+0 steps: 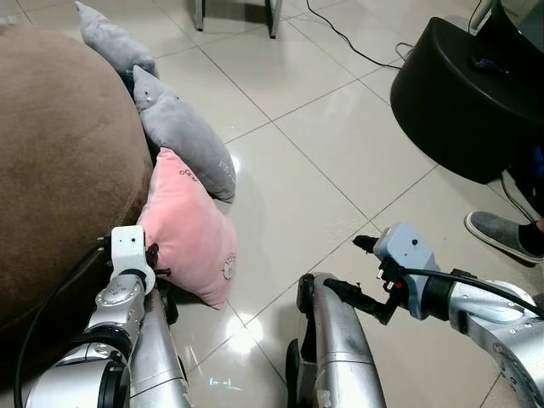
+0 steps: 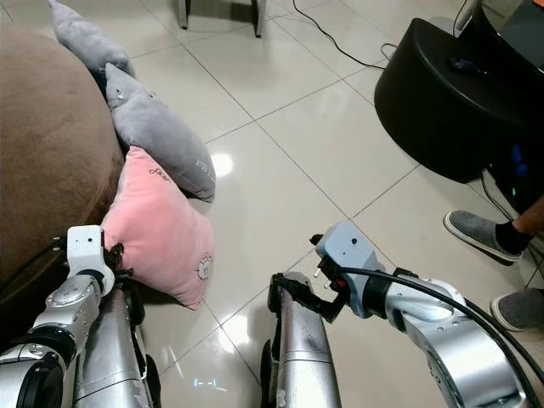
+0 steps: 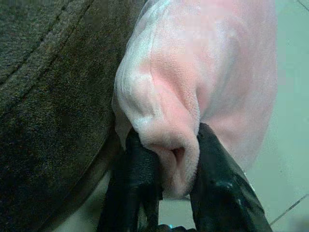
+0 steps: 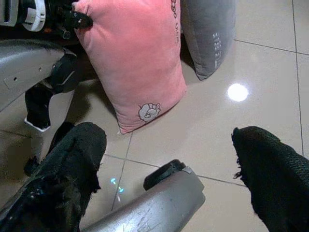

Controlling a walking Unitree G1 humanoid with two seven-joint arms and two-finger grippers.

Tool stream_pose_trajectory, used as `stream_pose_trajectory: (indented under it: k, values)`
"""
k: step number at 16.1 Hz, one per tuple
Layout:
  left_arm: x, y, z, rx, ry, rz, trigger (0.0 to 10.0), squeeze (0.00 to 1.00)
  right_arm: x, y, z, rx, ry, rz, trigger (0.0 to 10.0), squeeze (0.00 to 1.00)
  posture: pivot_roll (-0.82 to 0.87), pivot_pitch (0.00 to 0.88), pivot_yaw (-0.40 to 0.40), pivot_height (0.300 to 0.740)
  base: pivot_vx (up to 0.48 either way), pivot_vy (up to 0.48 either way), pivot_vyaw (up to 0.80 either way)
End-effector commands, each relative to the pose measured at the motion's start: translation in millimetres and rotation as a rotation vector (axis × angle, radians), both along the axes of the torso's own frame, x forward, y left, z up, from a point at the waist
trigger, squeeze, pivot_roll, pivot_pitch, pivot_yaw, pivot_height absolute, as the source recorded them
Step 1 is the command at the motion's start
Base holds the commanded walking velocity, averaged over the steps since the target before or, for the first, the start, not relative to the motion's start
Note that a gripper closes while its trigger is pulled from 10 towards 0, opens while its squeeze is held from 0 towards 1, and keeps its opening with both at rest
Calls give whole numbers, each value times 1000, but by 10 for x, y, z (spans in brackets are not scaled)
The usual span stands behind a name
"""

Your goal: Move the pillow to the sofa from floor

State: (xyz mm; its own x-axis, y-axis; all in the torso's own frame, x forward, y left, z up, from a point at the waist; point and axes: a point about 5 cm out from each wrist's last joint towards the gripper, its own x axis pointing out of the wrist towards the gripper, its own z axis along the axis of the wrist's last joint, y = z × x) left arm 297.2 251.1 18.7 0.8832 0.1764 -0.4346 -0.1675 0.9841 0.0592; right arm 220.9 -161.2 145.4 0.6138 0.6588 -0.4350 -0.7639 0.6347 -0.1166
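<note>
We reach our left gripper (image 3: 169,169) low beside the brown sofa (image 1: 51,161), its two fingers pinching a corner of the pink pillow (image 1: 187,234), which stands on the tiled floor (image 1: 297,170) against the sofa. Our right gripper (image 4: 169,164) hovers over the floor, fingers spread. We count one pink pillow and two grey pillows (image 1: 183,136).

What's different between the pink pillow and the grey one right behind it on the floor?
The pink pillow is pinched at a corner by the left gripper, its two black fingers closed on a fold of fabric; the grey pillow lies untouched. The pink pillow looks squarish with a small cartoon patch near its lower corner, while the grey pillow looks longer and narrower. Both are plush, rest on the tiled floor and lean against the brown sofa.
</note>
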Motion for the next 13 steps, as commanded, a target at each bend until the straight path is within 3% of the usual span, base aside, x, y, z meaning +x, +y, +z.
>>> stream_pose_trajectory:
  k: [1,7,9,12,13]
  values:
    - [-8,-81,-47,-15,22,-29,0,0,-5,-5,-42,-8,10,-2,10000,0,-178,155,-127,506,0,0,0]
    - [-1,-245,-94,-65,31,-87,0,0,60,124,-119,16,-9,-12,10000,0,-154,82,-89,506,0,0,0]
    - [11,-290,-89,-94,15,-92,0,0,134,100,-129,25,-42,-79,10000,0,-139,48,-70,506,0,0,0]
    - [42,-409,-25,-145,-77,-177,0,0,228,57,-125,62,-98,-195,10000,0,-97,0,-15,506,0,0,0]
    - [61,-409,168,-133,-237,-206,0,0,228,55,-92,102,-139,-251,10000,0,-83,0,-2,506,0,0,0]
